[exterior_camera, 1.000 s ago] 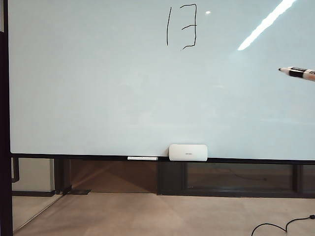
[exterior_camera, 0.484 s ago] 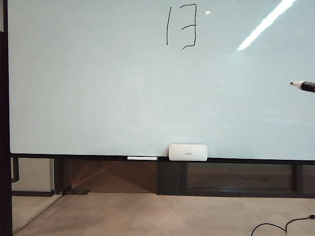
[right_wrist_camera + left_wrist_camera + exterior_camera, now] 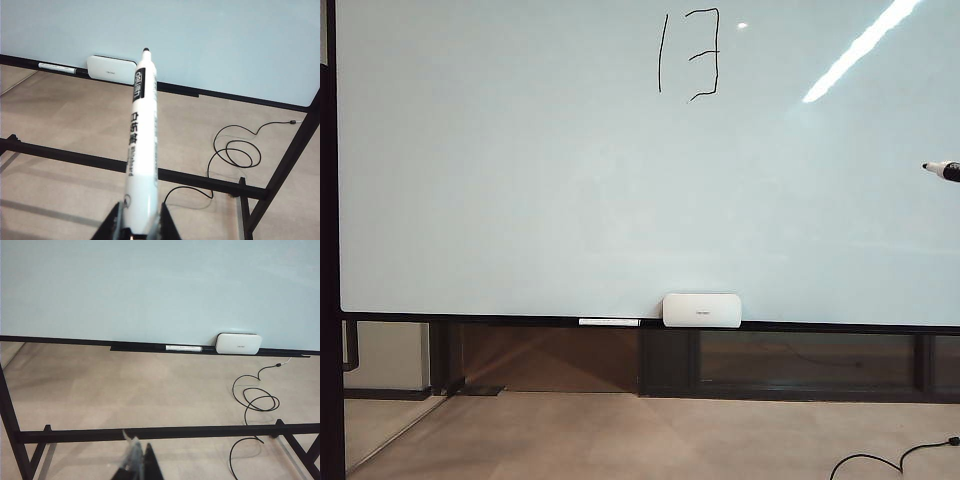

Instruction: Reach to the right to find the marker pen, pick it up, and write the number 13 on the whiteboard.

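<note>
The thin black hand-drawn number 13 is already written on the large glossy whiteboard. The right pincer grips the slim white marker pen, its tip pointing ahead. The left pincer looks closed and empty.

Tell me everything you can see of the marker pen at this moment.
The marker pen is a slim white barrel printed with black lettering, a black band near the front and a small dark pointed tip, uncapped. The right gripper is shut on its rear end, one of the fingers on each side. It points toward the whiteboard without touching it. In the exterior view only its tip shows at the right edge.
</note>
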